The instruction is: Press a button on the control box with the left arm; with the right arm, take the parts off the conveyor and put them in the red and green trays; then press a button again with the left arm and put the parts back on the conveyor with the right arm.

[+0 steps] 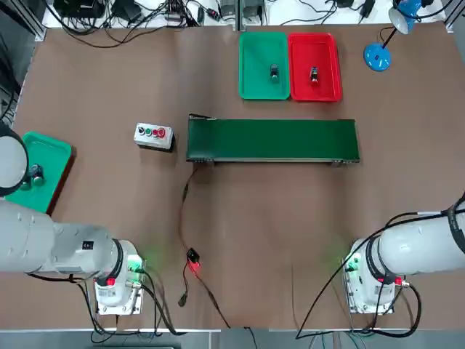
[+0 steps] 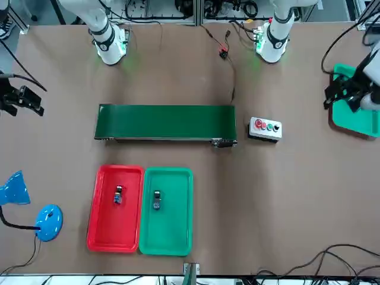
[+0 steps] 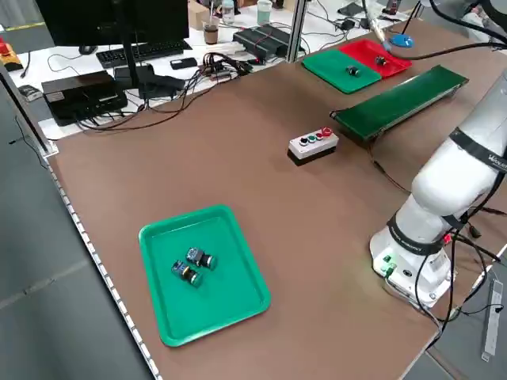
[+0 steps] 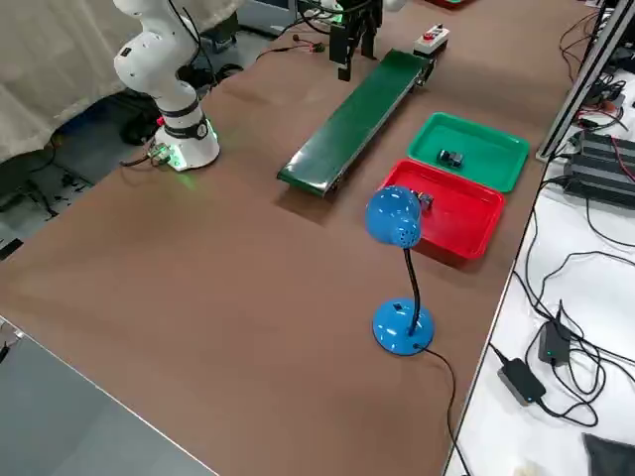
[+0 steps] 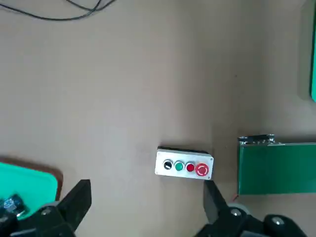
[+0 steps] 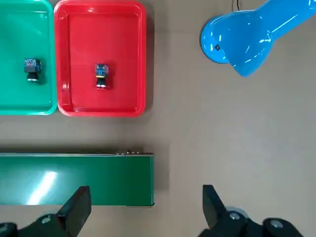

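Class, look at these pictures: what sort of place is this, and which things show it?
Probably a robotics lab bench: a small conveyor, a push-button control box and sorting trays, with cables and computer gear around the table.

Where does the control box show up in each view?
Top: control box, left of the conveyor.
Front, right of the conveyor.
Left side, upper middle, by the conveyor's end.
Right side, top edge, beyond the conveyor.
Left wrist, lower middle.
Right wrist: not in it.
Shared landmark: the conveyor.
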Motion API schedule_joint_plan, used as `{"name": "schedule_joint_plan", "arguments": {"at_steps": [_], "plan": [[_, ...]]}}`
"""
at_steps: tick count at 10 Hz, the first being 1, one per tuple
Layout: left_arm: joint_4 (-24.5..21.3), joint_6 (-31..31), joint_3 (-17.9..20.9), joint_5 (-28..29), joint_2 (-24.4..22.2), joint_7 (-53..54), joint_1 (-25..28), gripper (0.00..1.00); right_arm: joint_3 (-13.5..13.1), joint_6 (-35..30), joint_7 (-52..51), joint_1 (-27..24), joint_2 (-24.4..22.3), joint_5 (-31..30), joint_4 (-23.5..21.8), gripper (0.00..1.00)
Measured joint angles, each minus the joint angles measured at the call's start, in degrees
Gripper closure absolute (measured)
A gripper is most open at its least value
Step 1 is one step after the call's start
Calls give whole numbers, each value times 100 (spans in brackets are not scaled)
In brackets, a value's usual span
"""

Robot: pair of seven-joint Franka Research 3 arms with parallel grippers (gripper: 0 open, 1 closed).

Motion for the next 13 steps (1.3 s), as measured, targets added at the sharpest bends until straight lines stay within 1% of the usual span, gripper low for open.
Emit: {"name": "schedule_joint_plan", "arguments": {"at_steps": [1,2,7,9,10,11,13], "plan": [[180,-255,0,0,1,0,0,0,0,0,0,0,0,0,0,0],[231,-371,0,0,8,3,-1,0,0,0,0,0,0,0,0,0],[233,-422,-25,0,281,-7,-25,0,4,0,-1,1,0,1,-2,0],[234,-422,-24,0,320,-7,-17,0,22,89,-11,112,65,12,-37,0],[235,-422,-23,0,331,-7,-13,0,30,376,-11,275,242,46,-97,0],[240,-422,-20,0,335,-7,-8,0,40,857,3,516,604,61,-162,0],[252,-424,-2,0,343,-10,4,0,50,1989,405,876,1590,305,-183,0]]}}
